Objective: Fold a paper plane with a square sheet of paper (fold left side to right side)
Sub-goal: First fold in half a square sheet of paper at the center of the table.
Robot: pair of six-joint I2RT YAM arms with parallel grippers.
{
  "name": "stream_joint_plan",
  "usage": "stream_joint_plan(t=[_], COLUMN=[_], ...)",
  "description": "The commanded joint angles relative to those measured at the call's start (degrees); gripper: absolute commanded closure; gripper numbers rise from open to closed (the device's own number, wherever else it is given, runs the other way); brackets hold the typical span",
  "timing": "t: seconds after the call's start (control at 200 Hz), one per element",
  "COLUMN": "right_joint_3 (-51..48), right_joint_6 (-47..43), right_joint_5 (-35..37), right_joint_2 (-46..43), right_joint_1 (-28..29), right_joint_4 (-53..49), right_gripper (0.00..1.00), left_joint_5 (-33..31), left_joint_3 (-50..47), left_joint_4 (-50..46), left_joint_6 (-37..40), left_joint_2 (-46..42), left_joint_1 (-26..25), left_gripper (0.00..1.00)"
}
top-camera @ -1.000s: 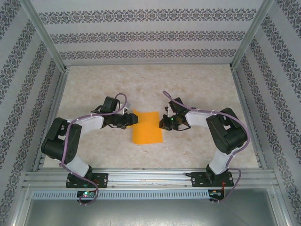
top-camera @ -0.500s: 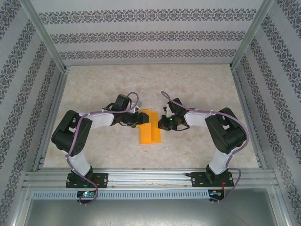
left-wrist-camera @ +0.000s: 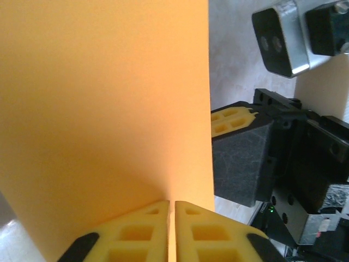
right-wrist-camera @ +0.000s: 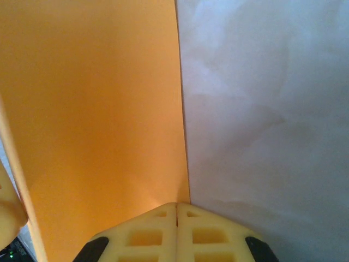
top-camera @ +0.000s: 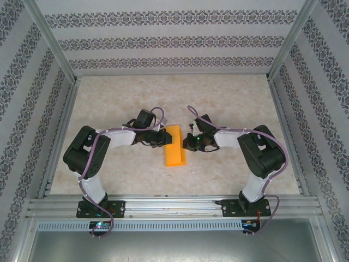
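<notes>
Nearest the arm bases, the lower end of the square sheet of paper (top-camera: 175,146) lies flat on the pale surface (top-camera: 229,103). It is now a narrow upright strip of bright orange, about half as wide as it lay a second ago. Its left side has been swung over onto the right side, so the fold the task asks for looks made, though not yet pressed sharp.

A little further in, the two end effectors meet the strip from either side. The left end effector (top-camera: 162,137) has followed the flap across to the strip's left side, and its jaws, partly open a second ago, are now almost closed. In the left wrist view the yellow pads stand close together with only a narrow gap, and the orange sheet runs right down to it. I cannot tell whether the paper is caught between them or only lies under them. The right end effector (top-camera: 189,143) is fully closed, as it was before, resting at the strip's right edge, which runs to its fingertips in its own view. It seems to pin that edge down.

Beyond them the surface stretches to the patterned back wall.
</notes>
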Motion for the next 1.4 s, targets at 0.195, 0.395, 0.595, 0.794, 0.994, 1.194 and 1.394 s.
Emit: stream_joint_plan(t=[0.195, 0.395, 0.595, 0.794, 0.994, 1.194, 1.394], right_joint_3=[-3.7, -7.4, -8.5, -7.5, -7.0, -7.1, -6.4], right_joint_6=[0.1, 1.3, 5.4, 7.9, 8.7, 7.4, 4.2], right_joint_5=[-0.9, -8.6, -12.7, -13.8, -14.5, -12.3, -7.9], right_joint_2=[-8.3, -10.2, -5.6, -0.9, 0.5, 0.0, -1.7], right_joint_1=[-2.5, -4.5, -3.5, -1.8, -0.9, -1.1, -1.1], right_joint_4=[2.9, 11.3, 21.3, 26.1, 27.7, 25.6, 20.7], right_gripper=[0.80, 0.54, 0.46, 0.49, 0.64, 0.90, 0.96], left_joint_5=[-1.1, -1.2, -1.0, -1.0, -1.1, -1.6, -5.9], left_joint_3=[1.5, 1.5, 1.5, 1.5, 1.8, 1.6, 0.5], left_joint_4=[-0.6, -0.3, 0.4, 0.5, 0.5, 0.1, -4.7], left_joint_6=[0.5, 0.2, -0.3, -0.3, -0.6, -0.6, 2.3], left_joint_2=[1.0, 0.9, 1.1, 1.1, 1.3, 0.1, -5.6], left_joint_1=[-1.2, -1.2, -1.2, -1.2, -1.3, -1.2, -1.1], left_gripper=[0.96, 0.97, 0.97, 0.97, 0.97, 0.90, 0.66])
